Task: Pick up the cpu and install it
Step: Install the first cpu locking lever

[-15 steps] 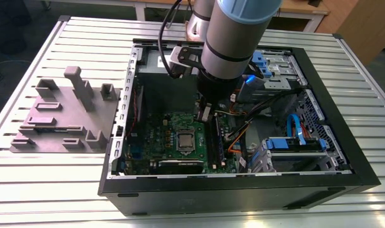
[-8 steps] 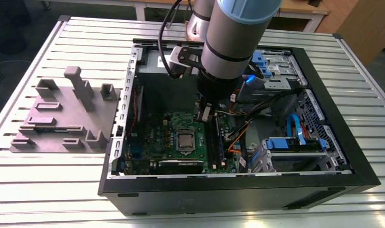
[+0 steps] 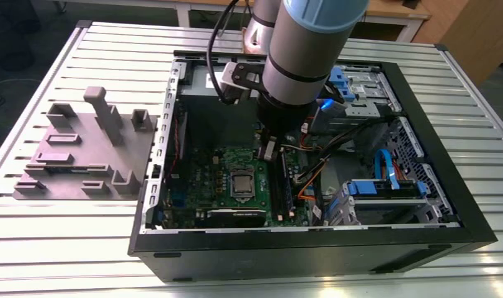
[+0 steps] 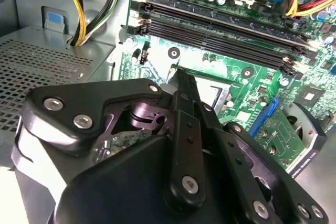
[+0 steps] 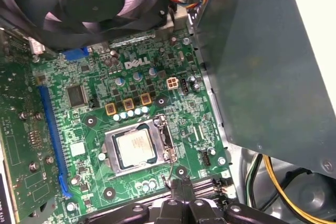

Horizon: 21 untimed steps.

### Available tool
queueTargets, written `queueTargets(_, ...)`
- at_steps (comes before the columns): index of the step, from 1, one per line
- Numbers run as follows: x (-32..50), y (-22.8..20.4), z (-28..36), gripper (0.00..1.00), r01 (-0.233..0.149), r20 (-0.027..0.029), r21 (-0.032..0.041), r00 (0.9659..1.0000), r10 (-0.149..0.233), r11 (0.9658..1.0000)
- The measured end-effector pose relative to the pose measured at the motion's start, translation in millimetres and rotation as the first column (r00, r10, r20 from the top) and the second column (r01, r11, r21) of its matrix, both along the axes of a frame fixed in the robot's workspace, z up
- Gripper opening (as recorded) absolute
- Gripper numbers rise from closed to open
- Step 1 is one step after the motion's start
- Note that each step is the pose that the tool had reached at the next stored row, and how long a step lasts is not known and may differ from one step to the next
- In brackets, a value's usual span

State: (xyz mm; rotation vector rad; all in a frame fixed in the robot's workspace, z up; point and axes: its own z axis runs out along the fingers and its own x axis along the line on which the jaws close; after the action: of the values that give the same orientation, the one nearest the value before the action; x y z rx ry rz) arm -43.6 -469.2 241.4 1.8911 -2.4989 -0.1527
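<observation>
One open computer case lies on a slatted table, the arm reaching down into it. Inside, the green board carries the cpu, seated flat in its socket frame. The gripper hangs just beside the socket, jaws together, holding nothing.

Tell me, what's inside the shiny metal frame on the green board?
The cpu sits inside the socket frame, silver top showing. Whatever lies under the chip is covered.

Small square silver-topped cpu, flat and level in its metal socket frame on the green motherboard.
</observation>
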Motion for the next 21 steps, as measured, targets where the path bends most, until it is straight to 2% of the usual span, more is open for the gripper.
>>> queueTargets(3, -1.1, -0.3, 0.1, 0.1, -0.03, -0.0001, -0.0001, 0.9996, 0.03, 0.9996)
queueTargets(8, -2.0, -1.3, -0.1, 0.1, -0.079, 0.0001, 0.0002, 0.9969, 0.079, 0.9969)
queueTargets(13, -1.9, -3.7, -1.0, 0.1, -0.089, 0.0, 0.0003, 0.9961, 0.089, 0.9961)
queueTargets(17, -1.9, -5.3, -1.5, 0.1, -0.099, -0.0005, -0.0039, 0.9951, 0.099, 0.9951)
queueTargets(21, -1.9, -5.7, -1.6, 0.1, -0.101, -0.0004, -0.0041, 0.9949, 0.101, 0.9949)
